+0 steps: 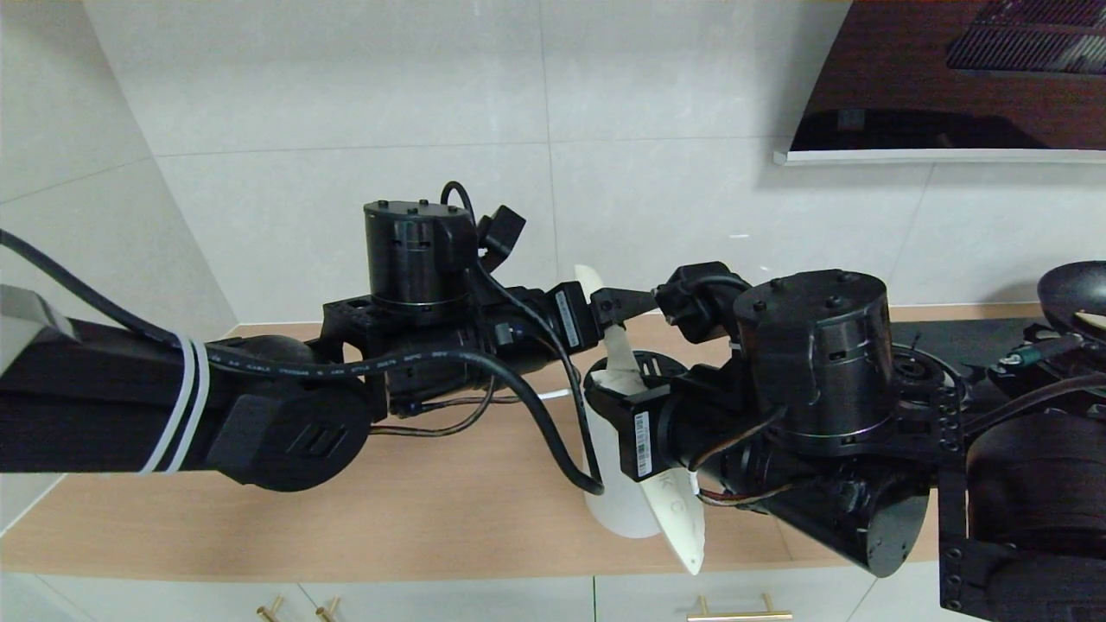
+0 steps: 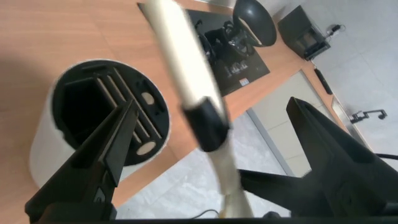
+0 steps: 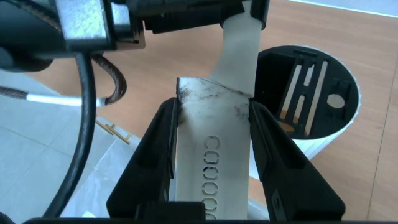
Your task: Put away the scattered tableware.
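Kitchen: tiled wall, wooden countertop (image 1: 415, 510), range hood (image 1: 950, 78) top right, black pan (image 1: 1071, 289) far right. Head view: both arms meet mid-counter around one white knife. It's tilted, blade end nearest me, handle tip up toward the wall. It hangs over the white utensil holder (image 1: 622, 518), not in it. Right gripper (image 1: 624, 393) has it near the neck. Left gripper (image 1: 618, 304) sits at the upper handle. Left wrist view: left fingers (image 2: 99, 162) stand wide, one each side of the knife (image 2: 180, 68) handle, no contact that I can see, so I read that hand as carrying nothing. The utensil holder (image 2: 46, 149) is below, black insert, its slots empty. Right wrist view: right fingers (image 3: 155, 162) press on the two edges of the knife (image 3: 211, 155) blade, solid hold, row of letters visible between them. The utensil holder (image 3: 326, 137) is just past the blade, with nothing standing in it. Status as I judge it: no pieces are stowed in the holder yet, and the knife is lifted and roughly over the holder but not yet dropped in. Left to do: line it up with a free compartment, lower, release. Can't tell whether more tableware waits elsewhere on the counter.
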